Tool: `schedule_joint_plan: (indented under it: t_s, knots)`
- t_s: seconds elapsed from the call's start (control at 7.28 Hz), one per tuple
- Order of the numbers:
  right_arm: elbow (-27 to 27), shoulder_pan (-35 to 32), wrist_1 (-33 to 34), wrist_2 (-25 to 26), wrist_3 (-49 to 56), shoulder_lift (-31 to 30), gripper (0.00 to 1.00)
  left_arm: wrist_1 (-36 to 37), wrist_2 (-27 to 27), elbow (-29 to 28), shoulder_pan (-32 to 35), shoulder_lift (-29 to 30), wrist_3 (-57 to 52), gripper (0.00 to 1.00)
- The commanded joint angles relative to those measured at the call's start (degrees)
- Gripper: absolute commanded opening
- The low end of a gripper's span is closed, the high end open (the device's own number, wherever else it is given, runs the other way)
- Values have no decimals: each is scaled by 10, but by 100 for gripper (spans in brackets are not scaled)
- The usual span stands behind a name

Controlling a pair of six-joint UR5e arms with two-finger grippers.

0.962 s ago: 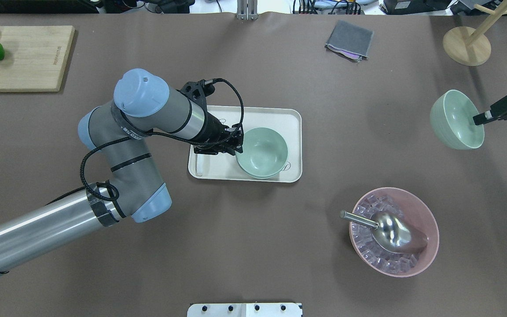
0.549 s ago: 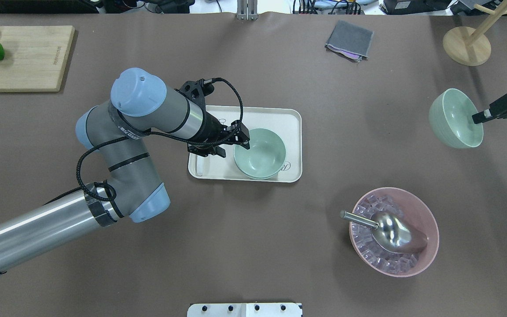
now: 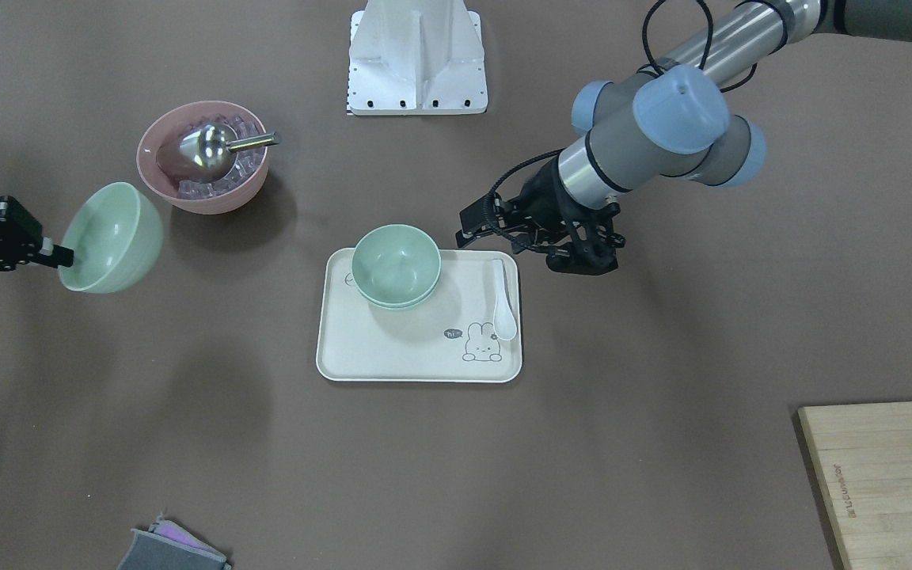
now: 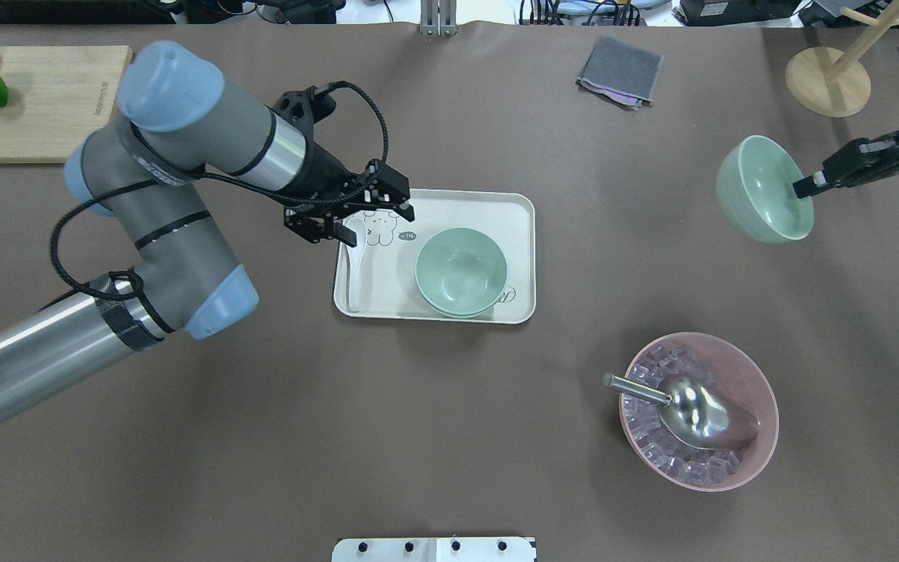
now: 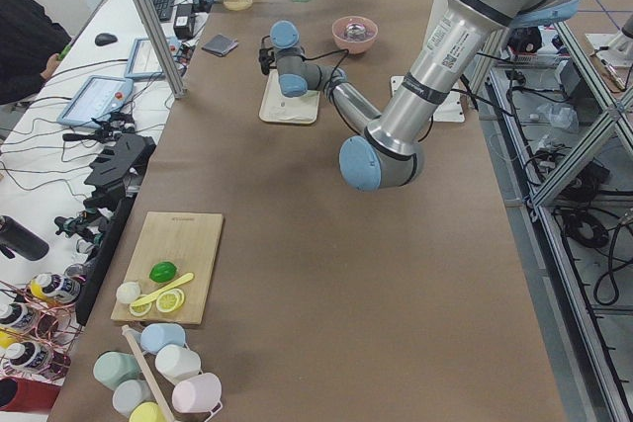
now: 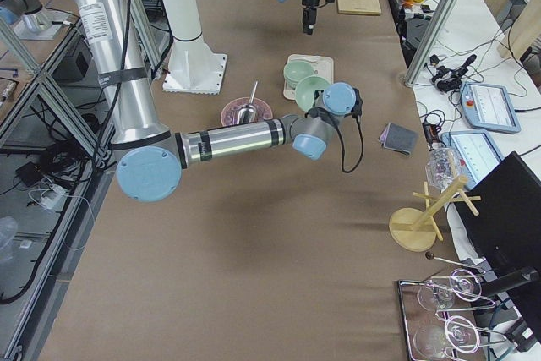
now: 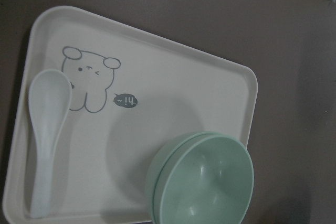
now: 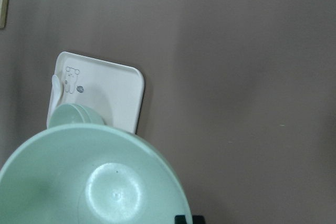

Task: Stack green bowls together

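Two pale green bowls (image 4: 461, 272) sit stacked, one inside the other, on the near right part of a cream tray (image 4: 512, 211); they also show in the front view (image 3: 395, 265) and the left wrist view (image 7: 205, 182). My left gripper (image 4: 356, 222) is open and empty, up over the tray's left edge, apart from the stack. My right gripper (image 4: 804, 187) is shut on the rim of the third green bowl (image 4: 765, 189), holding it tilted in the air far right of the tray; that bowl fills the lower left of the right wrist view (image 8: 94, 177).
A white spoon (image 4: 356, 273) lies on the tray's left side. A pink bowl (image 4: 699, 410) with ice and a metal scoop stands near right. A cutting board (image 4: 44, 101) with fruit, a grey cloth (image 4: 620, 70) and a wooden stand (image 4: 828, 78) lie at the far edge.
My left gripper has let go of the upper bowl on the tray and drawn back up and to the left. My right gripper has carried its bowl left and farther away.
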State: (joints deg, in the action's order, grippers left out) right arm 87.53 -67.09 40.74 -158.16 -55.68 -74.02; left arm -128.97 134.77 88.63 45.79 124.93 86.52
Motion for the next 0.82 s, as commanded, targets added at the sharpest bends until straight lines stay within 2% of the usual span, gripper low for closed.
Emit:
schedule_joint_plan:
  t_s: [0.0,0.27,0.41,0.69]
  knots:
    - [27,101,-1,90,-117,51,0,-1,27,10,30,-22,-4,98]
    - [32,171,2,163,-171,78,0,-5,32,20,54,-33,-2,98]
    - [34,207,2,214,-195,85,0,-2,36,43,73,-59,-3,98]
    - [27,251,7,274,-216,110,0,-5,59,44,94,-78,-4,98]
